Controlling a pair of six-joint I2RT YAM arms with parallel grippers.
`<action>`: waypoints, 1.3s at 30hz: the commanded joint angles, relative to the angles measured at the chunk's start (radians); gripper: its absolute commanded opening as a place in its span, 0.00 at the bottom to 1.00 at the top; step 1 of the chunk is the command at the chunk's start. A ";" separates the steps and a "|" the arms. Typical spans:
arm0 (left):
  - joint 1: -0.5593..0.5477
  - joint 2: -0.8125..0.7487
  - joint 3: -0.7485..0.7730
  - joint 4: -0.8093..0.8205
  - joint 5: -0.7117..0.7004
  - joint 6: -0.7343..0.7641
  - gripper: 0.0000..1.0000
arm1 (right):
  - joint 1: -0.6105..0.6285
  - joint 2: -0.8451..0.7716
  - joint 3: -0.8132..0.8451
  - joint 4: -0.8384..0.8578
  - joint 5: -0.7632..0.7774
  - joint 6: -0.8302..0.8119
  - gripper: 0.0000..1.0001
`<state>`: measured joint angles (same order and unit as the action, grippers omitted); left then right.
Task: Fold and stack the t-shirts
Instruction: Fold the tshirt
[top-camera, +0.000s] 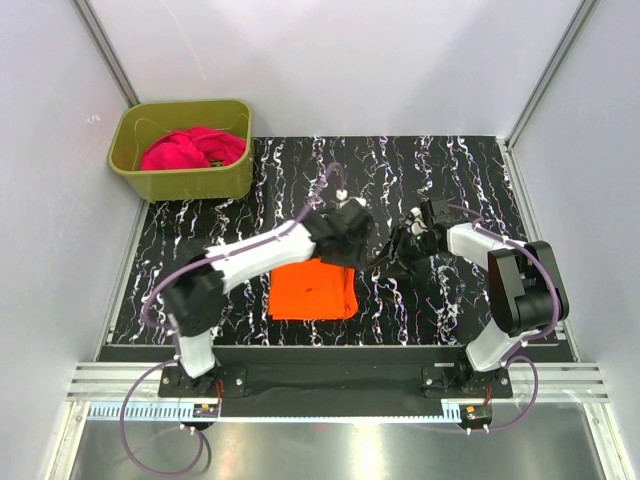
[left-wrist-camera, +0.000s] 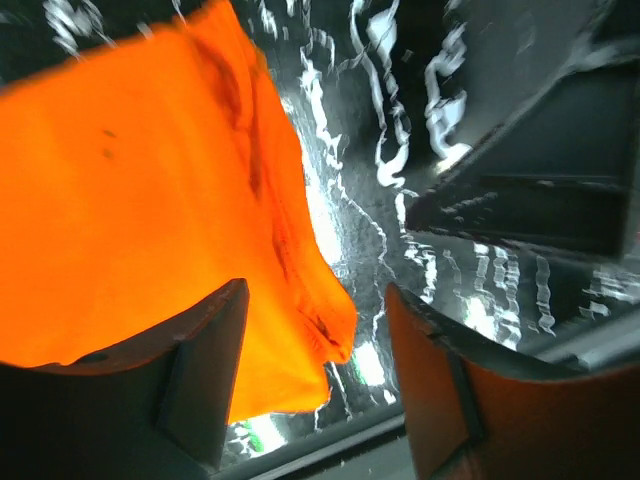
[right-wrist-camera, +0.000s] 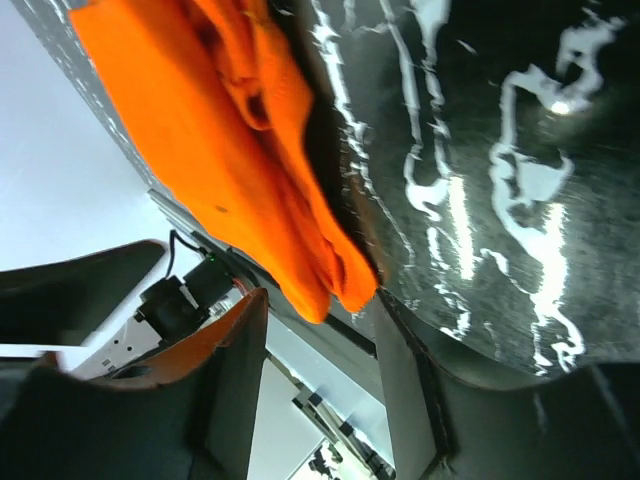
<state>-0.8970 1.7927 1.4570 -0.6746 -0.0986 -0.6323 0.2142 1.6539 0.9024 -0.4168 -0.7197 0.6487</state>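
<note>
Orange folded cloth t-shirt (top-camera: 312, 290): my left gripper (left-wrist-camera: 315, 300) and right gripper (right-wrist-camera: 320, 300) gape at its edge; a jaw may snag it.

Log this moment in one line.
orange t-shirt: folded flat on mat | left gripper: open, over its far edge | right gripper: open, off its right side | pink t-shirt: bunched in green tub

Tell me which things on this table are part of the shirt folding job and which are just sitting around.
Part of the job:
orange t-shirt, lying flat on the mat
magenta t-shirt, bunched up in the tub

Just there:
olive-green tub, only holding the magenta shirt
black marbled mat, the work surface
</note>
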 joint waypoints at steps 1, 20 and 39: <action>-0.040 0.100 0.103 -0.097 -0.240 -0.131 0.57 | -0.018 -0.048 -0.039 -0.010 -0.004 -0.053 0.54; -0.118 0.292 0.267 -0.309 -0.378 -0.224 0.45 | -0.018 -0.052 -0.134 0.078 -0.043 -0.055 0.52; -0.105 0.251 0.276 -0.312 -0.395 -0.141 0.00 | 0.103 0.136 -0.036 0.348 -0.129 0.118 0.06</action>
<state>-1.0065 2.1376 1.7073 -0.9913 -0.4461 -0.7895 0.2810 1.7657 0.8162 -0.1692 -0.8124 0.7090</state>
